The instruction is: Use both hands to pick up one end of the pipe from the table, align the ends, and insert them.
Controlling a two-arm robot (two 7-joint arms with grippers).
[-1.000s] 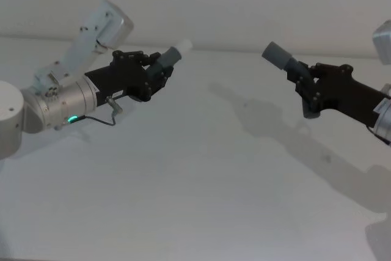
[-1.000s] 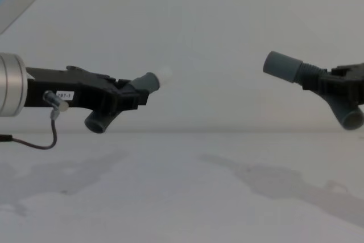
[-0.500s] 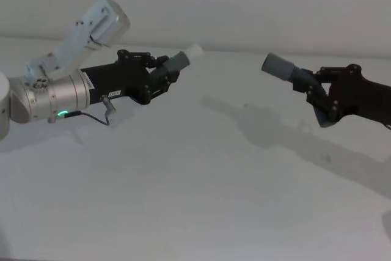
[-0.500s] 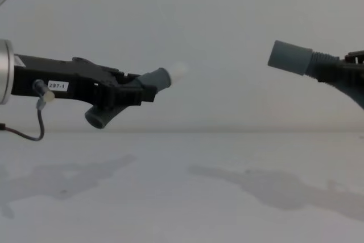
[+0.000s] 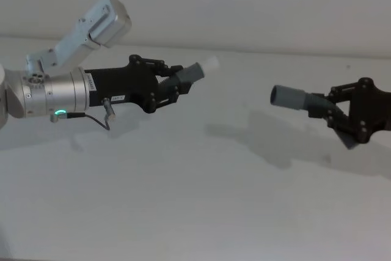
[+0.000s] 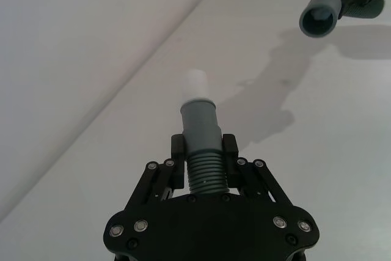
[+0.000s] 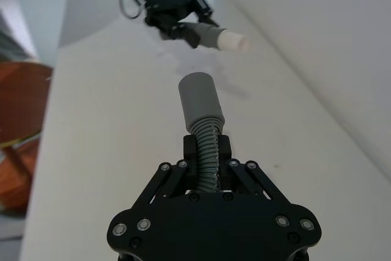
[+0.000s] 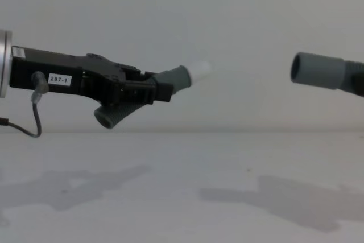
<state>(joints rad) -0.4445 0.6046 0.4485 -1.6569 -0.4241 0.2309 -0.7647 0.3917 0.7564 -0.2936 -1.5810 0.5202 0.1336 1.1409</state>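
Note:
Both pipe pieces hang in the air above the white table (image 5: 195,200). My left gripper (image 5: 173,85) (image 8: 149,90) (image 6: 203,151) is shut on the ribbed part of the grey piece with the white tip (image 5: 210,63) (image 8: 200,71) (image 6: 195,82), which points right and slightly up. On the right, my right gripper (image 5: 342,113) (image 7: 206,150) is shut on the other grey pipe piece, whose open round mouth (image 5: 275,95) (image 8: 296,68) (image 6: 317,23) faces left toward the tip. A clear gap separates the two ends, and the mouth sits a little lower than the tip in the head view.
The light wall (image 5: 244,4) rises behind the table's far edge. Shadows of both arms fall on the table surface (image 8: 182,192) below them. A brown round piece of furniture (image 7: 15,114) stands beyond the table's side in the right wrist view.
The left gripper carried the white-tipped piece to the right, toward the centre. The right gripper with its piece drew back right and lower, and the mouth levelled out to face left.

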